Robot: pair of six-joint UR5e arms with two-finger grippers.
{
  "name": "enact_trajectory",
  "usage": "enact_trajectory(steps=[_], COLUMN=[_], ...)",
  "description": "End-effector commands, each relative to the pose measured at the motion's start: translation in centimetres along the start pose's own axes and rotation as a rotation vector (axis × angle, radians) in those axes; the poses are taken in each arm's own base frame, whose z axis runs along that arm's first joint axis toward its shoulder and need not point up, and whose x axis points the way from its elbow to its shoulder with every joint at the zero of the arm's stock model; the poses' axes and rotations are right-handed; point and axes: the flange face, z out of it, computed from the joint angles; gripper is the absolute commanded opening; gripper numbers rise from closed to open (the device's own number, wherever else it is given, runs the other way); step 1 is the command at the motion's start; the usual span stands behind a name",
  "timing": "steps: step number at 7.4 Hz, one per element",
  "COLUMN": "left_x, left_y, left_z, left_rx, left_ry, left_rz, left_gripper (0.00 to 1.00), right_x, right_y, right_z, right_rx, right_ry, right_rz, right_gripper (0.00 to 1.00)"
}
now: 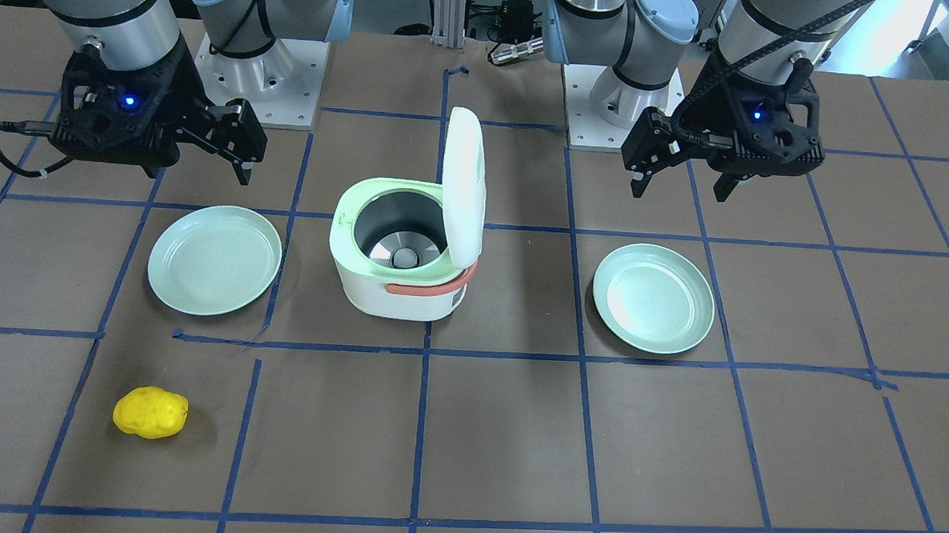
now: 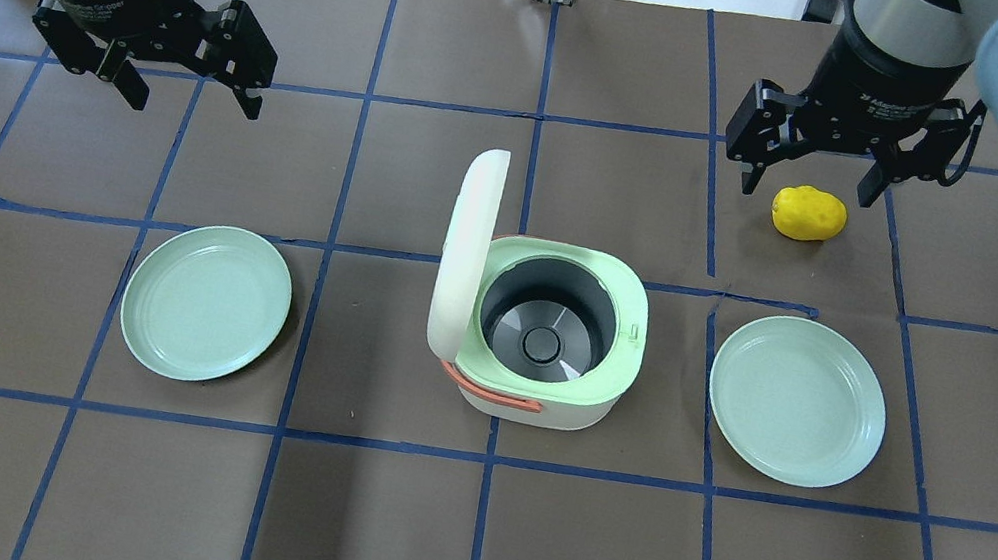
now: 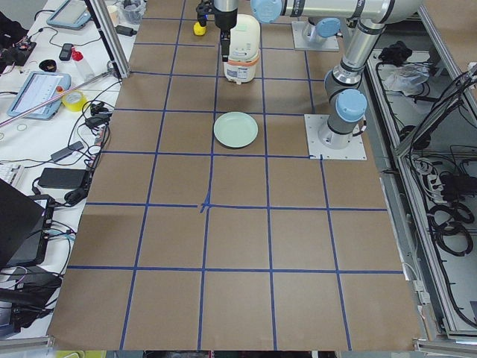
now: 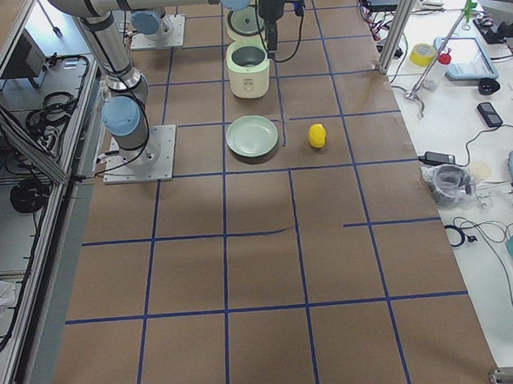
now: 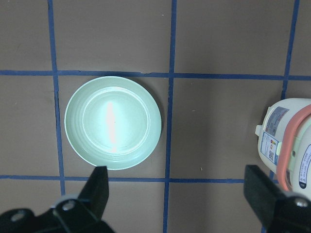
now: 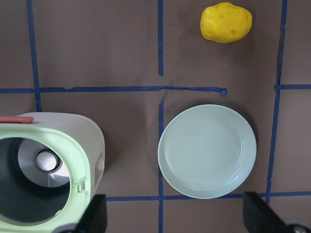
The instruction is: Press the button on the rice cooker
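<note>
The rice cooker (image 2: 538, 408) stands mid-table: white body, green rim, orange handle, white lid (image 2: 466, 254) upright and open, pot empty. It also shows in the front view (image 1: 397, 287). A small latch sits on the rim's right side (image 2: 633, 332); no other button shows clearly. My left gripper (image 2: 193, 99) hovers open and empty behind and left of the cooker; it also shows in the front view (image 1: 680, 187). My right gripper (image 2: 808, 188) hovers open and empty behind and right of it, with a yellow potato (image 2: 808, 213) off to one side. Both are well apart from the cooker.
A pale green plate (image 2: 206, 302) lies left of the cooker and another plate (image 2: 797, 401) lies right of it. The left wrist view shows the left plate (image 5: 112, 122) and the cooker's side (image 5: 291, 145). The right wrist view shows the potato (image 6: 226, 22).
</note>
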Motion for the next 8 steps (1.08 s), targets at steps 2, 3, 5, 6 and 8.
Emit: enact_trajectory(steps=[2,3,5,6,8], left_x=[0.00,0.00,0.00,0.00,0.00], left_y=[0.00,0.00,0.00,0.00,0.00], left_z=[0.00,0.00,0.00,0.00,0.00], left_rx=[0.000,0.000,0.000,0.000,0.000], left_ry=[0.000,0.000,0.000,0.000,0.000], left_rz=[0.000,0.000,0.000,0.000,0.000], left_gripper=[1.00,1.00,1.00,1.00,1.00], right_x=[0.47,0.48,0.41,0.49,0.47], right_y=[0.17,0.24,0.74,0.72,0.80], right_z=[0.12,0.12,-0.48,-0.48,-0.40], right_rx=[-0.018,-0.024,-0.012,-0.012,-0.020], right_ry=[0.003,0.005,0.003,0.003,0.002], right_rz=[0.004,0.004,0.003,0.006,0.006], right_gripper=[1.00,1.00,1.00,1.00,1.00])
